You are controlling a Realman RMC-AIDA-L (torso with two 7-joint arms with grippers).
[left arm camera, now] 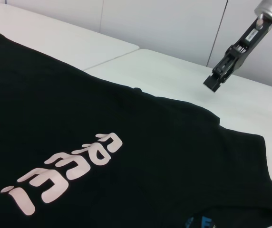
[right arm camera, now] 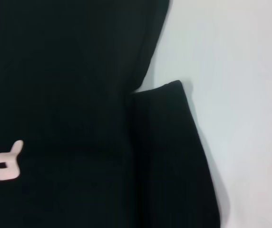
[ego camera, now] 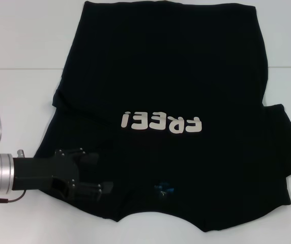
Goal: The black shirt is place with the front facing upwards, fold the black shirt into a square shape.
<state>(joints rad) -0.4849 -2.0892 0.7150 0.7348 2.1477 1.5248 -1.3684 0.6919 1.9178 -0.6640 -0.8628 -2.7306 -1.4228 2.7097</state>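
— Lying where? Black shirt (ego camera: 171, 96) spreading face-up across white table (ego camera: 23, 40).
— Left gripper (ego camera: 102, 173) hovering over near-left shoulder, fingers spread. Right gripper (left arm camera: 215, 83) beyond sleeve; cannot tell.

Left arm reaching in low, right arm also low.

Left arm (ego camera: 3, 173) enters from the left edge, silver forearm level, wrist black. Left gripper (ego camera: 97, 173) points toward the right, its two fingers (ego camera: 90, 157) spread apart with nothing between them. Right gripper (left arm camera: 217, 81) shows clearly only in the left wrist view, hanging from a silver wrist, angled downward, fingertips off the surface; whether they are parted cannot be told.
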